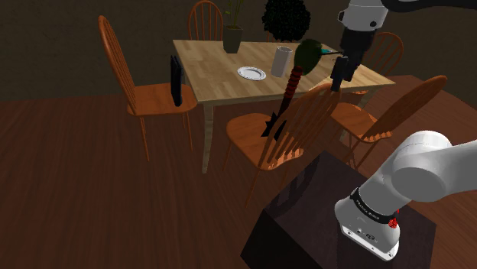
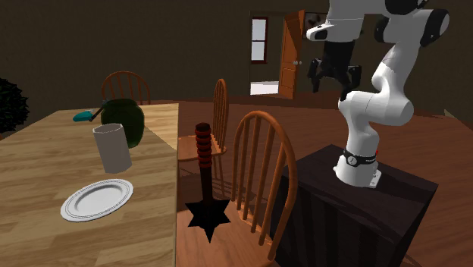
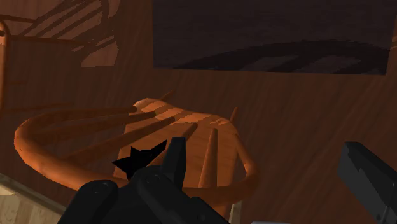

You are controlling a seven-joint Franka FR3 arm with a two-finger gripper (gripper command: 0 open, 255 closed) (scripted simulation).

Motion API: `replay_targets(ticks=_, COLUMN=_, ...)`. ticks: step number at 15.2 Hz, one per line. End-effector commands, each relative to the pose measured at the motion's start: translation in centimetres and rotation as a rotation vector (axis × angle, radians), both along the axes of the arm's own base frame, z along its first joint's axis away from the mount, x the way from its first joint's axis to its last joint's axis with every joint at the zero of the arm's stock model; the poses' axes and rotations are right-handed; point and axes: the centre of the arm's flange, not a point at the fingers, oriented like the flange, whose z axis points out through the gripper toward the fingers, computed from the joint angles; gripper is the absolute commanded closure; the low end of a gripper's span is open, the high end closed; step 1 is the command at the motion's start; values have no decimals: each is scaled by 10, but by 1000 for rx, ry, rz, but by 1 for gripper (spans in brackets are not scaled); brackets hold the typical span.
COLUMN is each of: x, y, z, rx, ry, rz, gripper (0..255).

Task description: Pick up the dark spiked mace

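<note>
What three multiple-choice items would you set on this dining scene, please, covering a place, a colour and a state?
1. The round white plate lies: A on the light wooden table; B on the floor; C on a chair seat.
2. The dark spiked mace has a ribbed handle that is: A blue; B red; C white.
3. The black pincer is: A shut on the mace; B shut on the plate; C open and empty.
Key: 1A, it rests on the tabletop; 2B, red rings show; 3C, its fingers stand apart, clasping nothing.

The pale rectangular table (image 2: 38,163) shows matt plank wood grain. The orange-brown spindle-back chair (image 2: 261,115) is smooth wood; the dark spiked mace (image 2: 208,213) looks matt black.
</note>
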Motion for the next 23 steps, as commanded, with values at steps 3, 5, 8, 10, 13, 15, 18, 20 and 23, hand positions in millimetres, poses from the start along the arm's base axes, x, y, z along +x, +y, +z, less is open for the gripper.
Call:
replay_targets(ticks=3, x=19, y=-17, z=-7, rx=5, ry=-8, rz=-16, gripper=0)
replay_targets(ticks=5, x=37, y=-35, z=-14, rx=11, ry=-16, rz=-32, gripper=0)
replay_targets(ticks=8, x=64, y=-61, z=-24, rx=18, ry=-29, rz=-57, gripper=0)
replay_targets(ticks=10, x=82, y=-79, z=-31, rx=24, ry=-37, rz=-73, gripper=0)
replay_targets(ticks=13, x=109, y=-107, z=-41, rx=32, ry=-49, rz=-97, gripper=0)
replay_targets(ticks=15, x=126, y=-126, z=-47, rx=37, ry=-58, rz=-114, gripper=0)
replay_targets(ticks=18, x=152, y=-154, z=-57, rx=45, ry=-70, rz=-138, gripper=0)
replay_targets(ticks=20, x=168, y=-174, z=-64, rx=50, ry=-78, rz=-154, gripper=0)
replay_targets(ticks=23, x=193, y=-203, z=-73, rx=58, ry=-90, rz=-179, gripper=0)
